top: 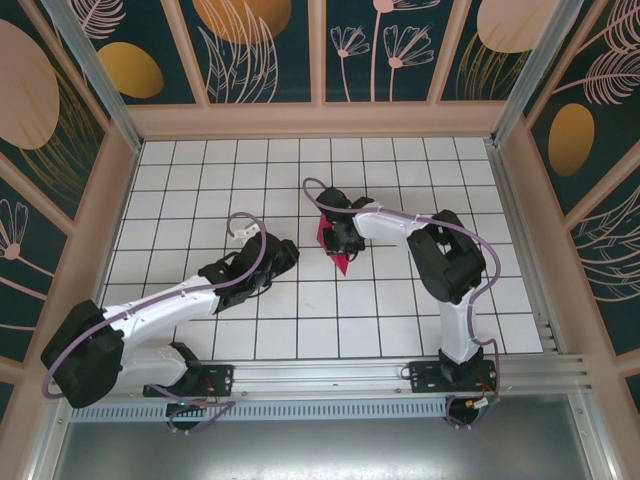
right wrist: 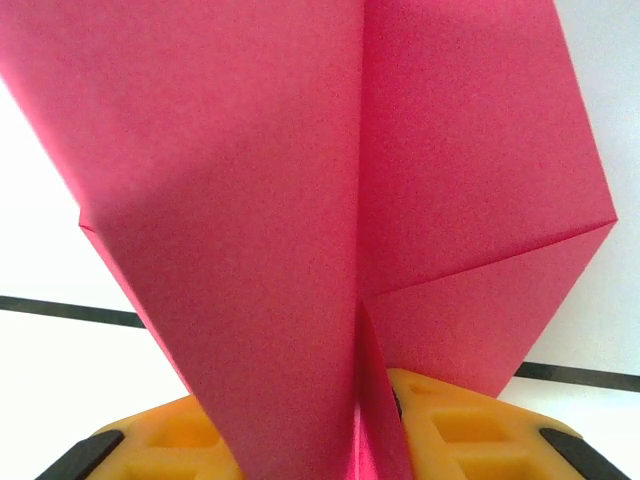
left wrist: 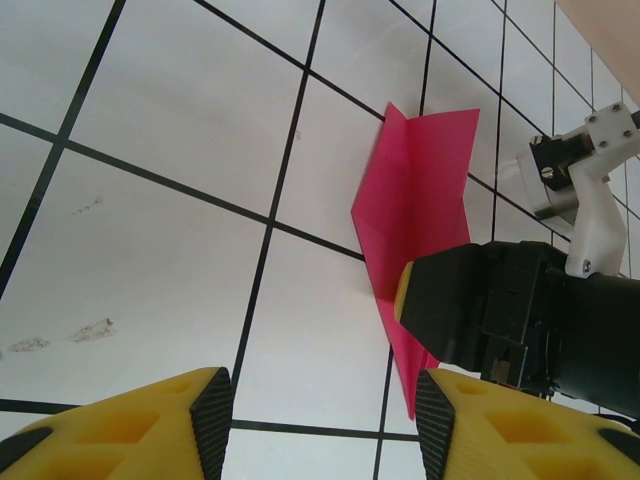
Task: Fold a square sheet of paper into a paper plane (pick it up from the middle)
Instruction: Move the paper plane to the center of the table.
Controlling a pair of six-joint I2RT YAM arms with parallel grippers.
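The paper plane (top: pixel 335 247) is a narrow magenta-pink dart with a centre crease, lying mid-table with its pointed end toward the near edge. My right gripper (top: pixel 341 236) is over it. In the right wrist view the plane's (right wrist: pixel 300 200) centre keel stands between the yellow fingers (right wrist: pixel 460 430), its wings spread over them. The right gripper (right wrist: pixel 320 440) has its jaws apart, wider than the keel. My left gripper (left wrist: pixel 325 420) is open and empty just left of the plane (left wrist: pixel 415 190), whose tip lies by the right finger (left wrist: pixel 500 440). In the top view the left gripper (top: pixel 283 255) is one tile left of the plane.
The white gridded table (top: pixel 200 180) is fenced by low wooden walls (top: pixel 320 120) at the back and sides. The right arm's black wrist (left wrist: pixel 530 320) looms close to the left gripper's right finger. An aluminium rail (top: pixel 330 375) runs along the near edge.
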